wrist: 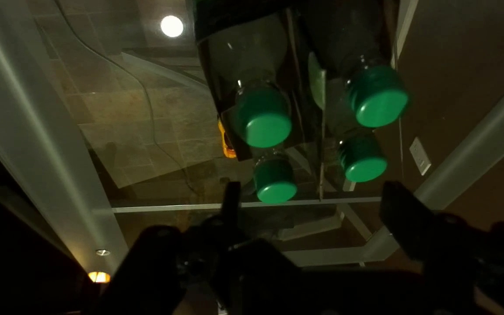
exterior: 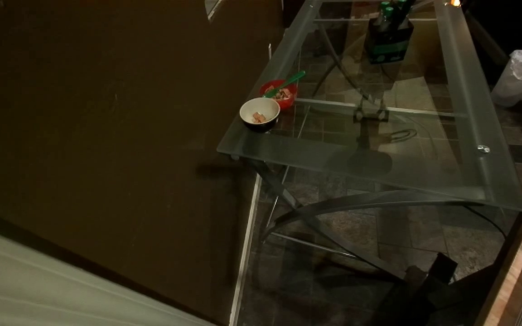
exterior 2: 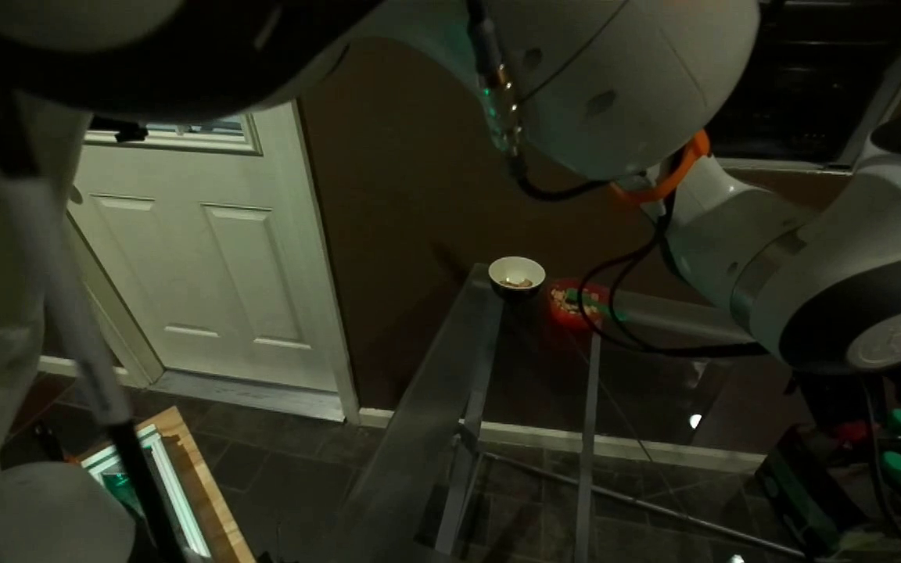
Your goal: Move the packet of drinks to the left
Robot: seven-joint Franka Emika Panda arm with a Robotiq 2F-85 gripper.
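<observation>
The packet of drinks is a dark green carrier of bottles with green caps. It stands upright at the far end of the glass table in an exterior view [exterior: 389, 45] and is partly cut off at the lower right in an exterior view [exterior 2: 818, 485]. In the wrist view its bottle caps [wrist: 269, 124] and middle divider show from above. My gripper [wrist: 312, 194] is open, with its two dark fingers wide apart and nothing between them. The caps and divider appear just beyond the fingertips; I cannot tell the height gap. Cables and the dark wrist partly hide the packet.
The glass table [exterior: 356, 147] has a frosted border. A white bowl [exterior: 260, 111] and a red bowl [exterior: 288, 102] with a green spoon stand by the wall. A bin [exterior: 521, 74] stands beside the table. The robot arm [exterior 2: 834, 281] reaches over the table.
</observation>
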